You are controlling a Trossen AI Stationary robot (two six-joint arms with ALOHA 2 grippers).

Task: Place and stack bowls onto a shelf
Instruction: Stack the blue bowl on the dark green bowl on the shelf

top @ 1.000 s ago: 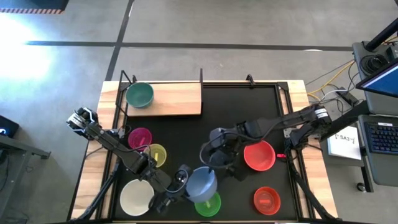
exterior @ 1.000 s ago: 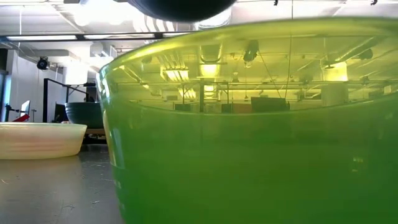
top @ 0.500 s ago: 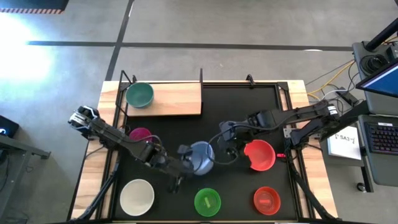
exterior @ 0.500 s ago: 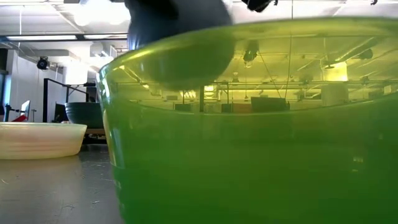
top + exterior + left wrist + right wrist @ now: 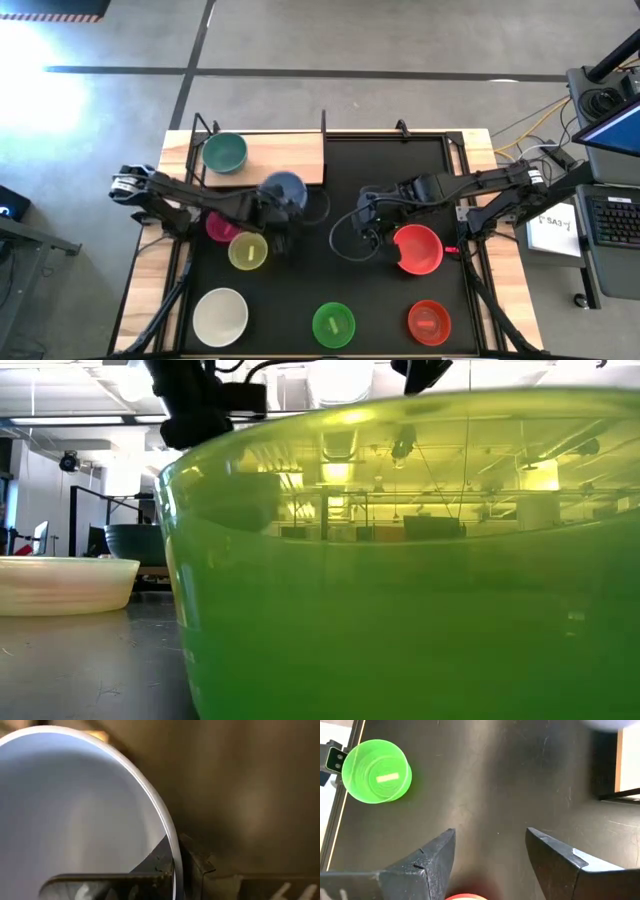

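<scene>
My left gripper (image 5: 272,208) is shut on a blue-grey bowl (image 5: 287,188), held in the air just off the near edge of the wooden shelf (image 5: 285,160). A teal bowl (image 5: 225,152) stands on the shelf's left end. On the black table sit a magenta bowl (image 5: 218,226), partly under my left arm, a yellow bowl (image 5: 248,250), a cream bowl (image 5: 220,315), a green bowl (image 5: 333,323) and two red bowls (image 5: 417,248) (image 5: 428,320). My right gripper (image 5: 490,845) hovers open at mid-table beside the larger red bowl, with nothing between its fingers. My left gripper pinches the blue-grey bowl's rim (image 5: 172,857), one finger (image 5: 155,866) inside the bowl and the other (image 5: 196,862) outside its wall. The fingers slant downward, coming from the table's left. The bowl is lifted clear of the table.
The shelf has thin black posts (image 5: 323,122) at its edges. The green bowl (image 5: 400,560) stands right at the near edge and fills the low view. Bare black tabletop (image 5: 400,170) lies to the right of the shelf. Cables run off the table's right side.
My left gripper has carried the blue-grey bowl from above the green bowl at the near edge toward the far left, up to the shelf, turning as it went. My right gripper has drawn slightly toward the far right and turned, staying open.
</scene>
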